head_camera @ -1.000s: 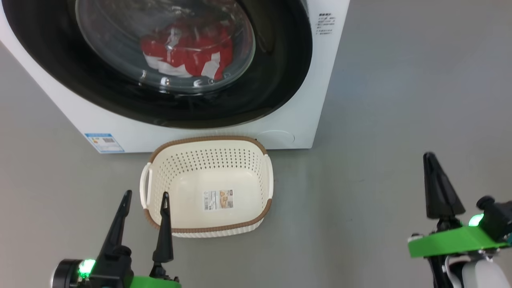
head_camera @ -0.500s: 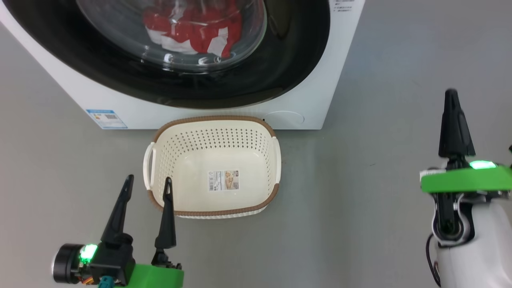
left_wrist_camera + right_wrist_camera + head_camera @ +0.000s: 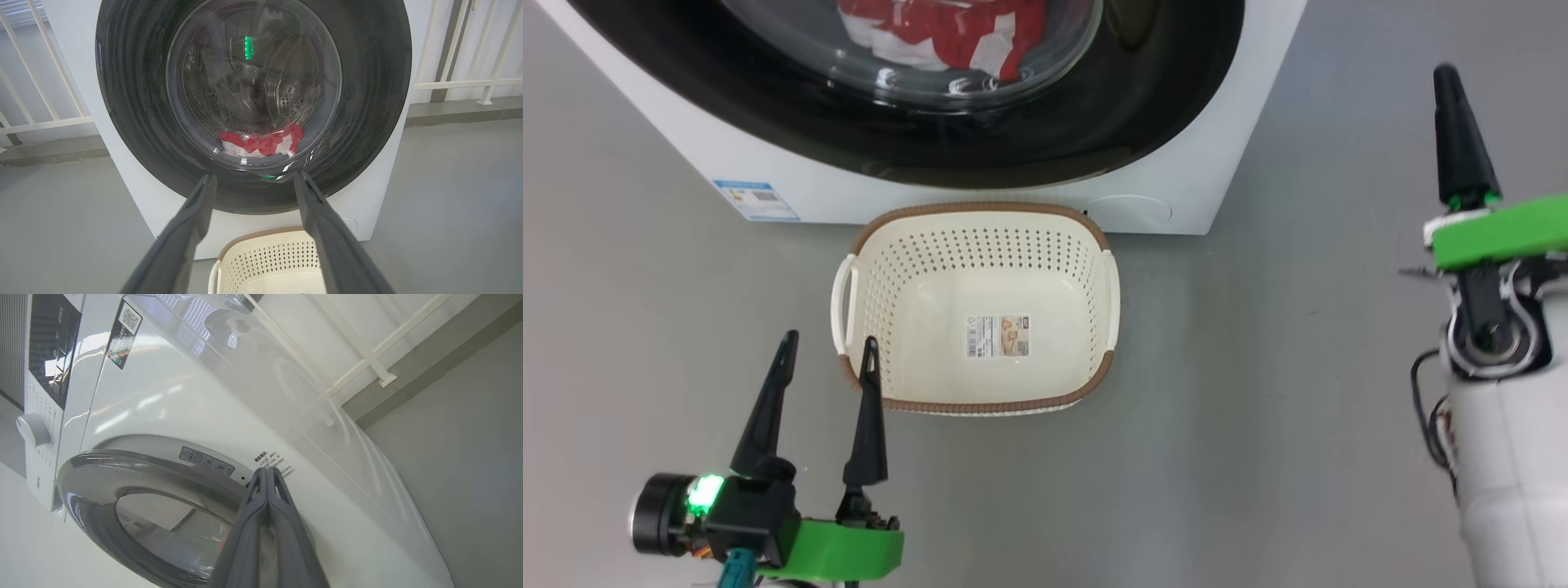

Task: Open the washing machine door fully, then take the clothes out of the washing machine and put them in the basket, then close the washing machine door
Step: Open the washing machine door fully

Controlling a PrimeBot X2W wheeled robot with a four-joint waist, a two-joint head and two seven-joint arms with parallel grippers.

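1. On the grey floor [image 3: 1258, 408], the big white boxy front-loading washing machine [image 3: 1225, 163] stands with the small cream-white perforated plastic basket with a brown woven-look rim [image 3: 980, 253] just in front of it, below the door.
2. The large round door with a wide glossy black rim and bulging clear glass window [image 3: 1094, 122] appears shut flush against the machine's face. The head view cuts off its upper part.
3. The bright red and white fabric clothes [image 3: 947, 28] lie low in the steel drum, behind the glass.
4. A paper label [image 3: 998, 336] sits on the basket's bottom, and a small blue sticker [image 3: 756, 200] marks the machine's lower left front.
5. The left gripper [image 3: 830, 340] hangs by the basket's near-left corner, jaws apart. In its wrist view the fingers [image 3: 192, 220] frame the lower window.
6. The right gripper [image 3: 1447, 77] stands well right of the basket, jaws pressed together. In its wrist view the tips [image 3: 267, 470] lie near the door's rim, and whether they touch the machine I cannot tell.
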